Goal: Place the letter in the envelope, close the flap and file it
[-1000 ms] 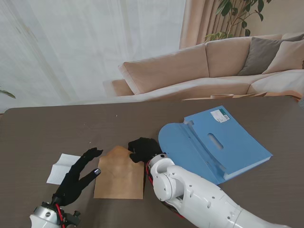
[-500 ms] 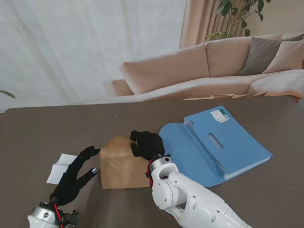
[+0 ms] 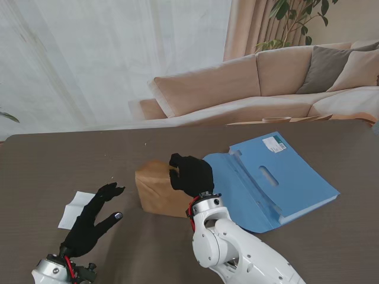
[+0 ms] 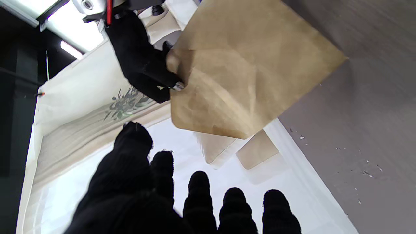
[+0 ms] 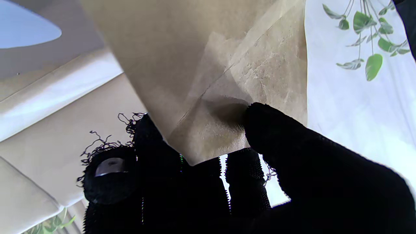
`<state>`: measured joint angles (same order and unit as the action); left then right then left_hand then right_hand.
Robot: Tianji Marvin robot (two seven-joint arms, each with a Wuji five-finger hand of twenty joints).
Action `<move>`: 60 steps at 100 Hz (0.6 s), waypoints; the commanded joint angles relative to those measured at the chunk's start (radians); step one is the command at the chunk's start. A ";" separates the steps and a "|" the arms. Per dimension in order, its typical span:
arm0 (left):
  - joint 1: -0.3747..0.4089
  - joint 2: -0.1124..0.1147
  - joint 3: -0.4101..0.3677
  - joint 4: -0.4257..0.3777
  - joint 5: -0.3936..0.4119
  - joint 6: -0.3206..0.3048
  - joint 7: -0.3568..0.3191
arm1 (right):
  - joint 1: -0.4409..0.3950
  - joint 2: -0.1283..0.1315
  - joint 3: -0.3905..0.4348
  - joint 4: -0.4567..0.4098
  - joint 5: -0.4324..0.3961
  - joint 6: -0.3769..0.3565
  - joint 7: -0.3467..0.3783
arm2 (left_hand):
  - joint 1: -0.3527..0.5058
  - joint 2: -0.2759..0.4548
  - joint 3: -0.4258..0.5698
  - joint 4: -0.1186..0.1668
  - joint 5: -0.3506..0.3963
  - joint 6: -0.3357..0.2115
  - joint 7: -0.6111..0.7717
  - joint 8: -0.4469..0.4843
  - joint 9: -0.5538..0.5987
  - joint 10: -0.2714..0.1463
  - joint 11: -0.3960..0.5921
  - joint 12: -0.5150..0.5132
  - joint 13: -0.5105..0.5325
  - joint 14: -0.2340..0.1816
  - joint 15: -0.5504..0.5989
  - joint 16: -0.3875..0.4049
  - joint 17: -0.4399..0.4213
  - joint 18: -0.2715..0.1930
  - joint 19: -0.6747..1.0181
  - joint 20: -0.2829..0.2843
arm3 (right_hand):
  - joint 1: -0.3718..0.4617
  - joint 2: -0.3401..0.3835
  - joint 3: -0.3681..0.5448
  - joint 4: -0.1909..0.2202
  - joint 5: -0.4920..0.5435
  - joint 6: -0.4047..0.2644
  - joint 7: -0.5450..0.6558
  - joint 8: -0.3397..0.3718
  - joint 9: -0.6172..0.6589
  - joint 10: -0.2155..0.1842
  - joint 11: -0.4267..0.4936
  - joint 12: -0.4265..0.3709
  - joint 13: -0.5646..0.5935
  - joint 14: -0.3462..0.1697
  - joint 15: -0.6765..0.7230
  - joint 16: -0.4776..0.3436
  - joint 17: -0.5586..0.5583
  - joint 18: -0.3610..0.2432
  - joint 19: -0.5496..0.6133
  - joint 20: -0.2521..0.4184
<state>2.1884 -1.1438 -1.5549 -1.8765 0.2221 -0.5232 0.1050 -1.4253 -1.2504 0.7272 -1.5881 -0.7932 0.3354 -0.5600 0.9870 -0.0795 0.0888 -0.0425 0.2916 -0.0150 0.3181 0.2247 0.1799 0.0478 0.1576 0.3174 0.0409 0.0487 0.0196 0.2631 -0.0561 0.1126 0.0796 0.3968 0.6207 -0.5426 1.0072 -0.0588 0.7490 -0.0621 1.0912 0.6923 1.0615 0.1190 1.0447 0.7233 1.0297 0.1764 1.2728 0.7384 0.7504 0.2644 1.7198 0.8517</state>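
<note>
Where flat on the table a second ago, now lifted clear and tilted: brown paper envelope (image 3: 159, 190), pinched at its right edge by right hand (image 3: 190, 174), thumb on one face and fingers on the other, flap crease visible in the right wrist view. Moved farther from me and toward the blue folder (image 3: 269, 177) versus the earlier frames; folder unchanged, lying open to the right, white label at its far corner. Left hand (image 3: 93, 220) holding nothing, fingers spread, hovering near its earlier spot just right of the white folded letter (image 3: 76, 209), which has not moved and sits apart from the envelope. Dark brown wood-grain table (image 3: 53, 165), a few light specks. Beyond it: beige sofa (image 3: 249, 83) with a grey cushion, sheer white curtains (image 3: 106, 59), leafy plant (image 3: 296, 18) at far right.
</note>
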 commanded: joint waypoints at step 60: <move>-0.188 0.072 -0.122 -0.039 0.524 0.290 -0.258 | -0.203 0.024 0.146 -0.113 0.056 -0.188 -0.055 | 0.015 -0.091 0.074 0.022 -0.005 0.024 -0.025 0.084 0.012 -0.010 0.079 0.052 -0.005 0.004 0.040 0.135 -0.024 0.006 0.079 0.161 | 0.037 0.005 0.033 0.022 -0.016 -0.007 0.036 0.044 0.022 0.011 0.028 0.031 0.012 0.002 0.040 0.028 0.005 -0.022 0.106 0.012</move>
<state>2.0090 -1.0864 -1.6546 -1.9247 0.7238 -0.2455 -0.1179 -1.6063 -1.2268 0.8708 -1.6954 -0.7387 0.1474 -0.6178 0.9869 -0.1350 0.1534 -0.0425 0.3230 0.0027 0.3146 0.2945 0.1823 0.0673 0.2355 0.3539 0.0409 0.0604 0.0523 0.3729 -0.0673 0.1233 0.1489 0.5321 0.6205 -0.5427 1.0074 -0.0588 0.7490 -0.0615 1.0917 0.7075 1.0722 0.1190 1.0547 0.7417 1.0388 0.1756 1.2867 0.7495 0.7590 0.2644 1.7227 0.8523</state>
